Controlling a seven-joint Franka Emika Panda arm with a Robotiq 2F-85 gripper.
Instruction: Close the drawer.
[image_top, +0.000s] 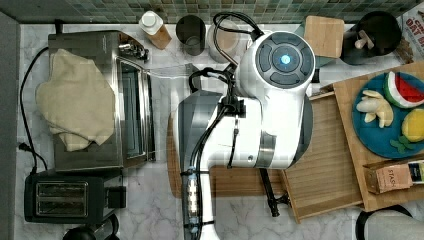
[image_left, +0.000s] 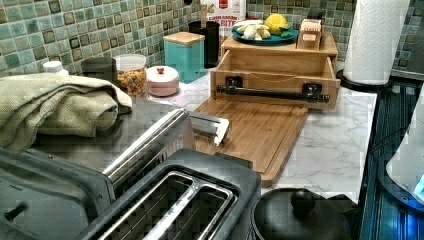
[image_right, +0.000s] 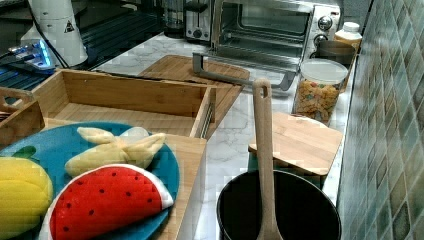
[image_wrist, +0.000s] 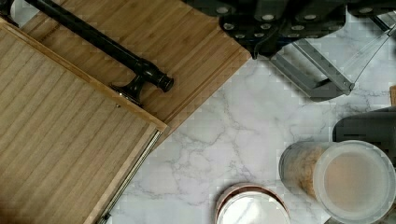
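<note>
The drawer is a shallow light bamboo tray with a ribbed floor. It stands pulled out from under the wooden shelf toward the top view's left. Its black bar handle hangs over a darker wooden cutting board. The left view shows the drawer open, with the handle across its front. The white arm hovers over the board and the drawer's front. In the wrist view the dark gripper hangs above the board's corner, apart from the handle and the drawer floor.
A toaster oven with its glass door down faces the cutting board, and a toaster stands beside it. Jars and a lidded pot sit on the marble counter near the drawer's side. A blue plate of toy food rests on the shelf.
</note>
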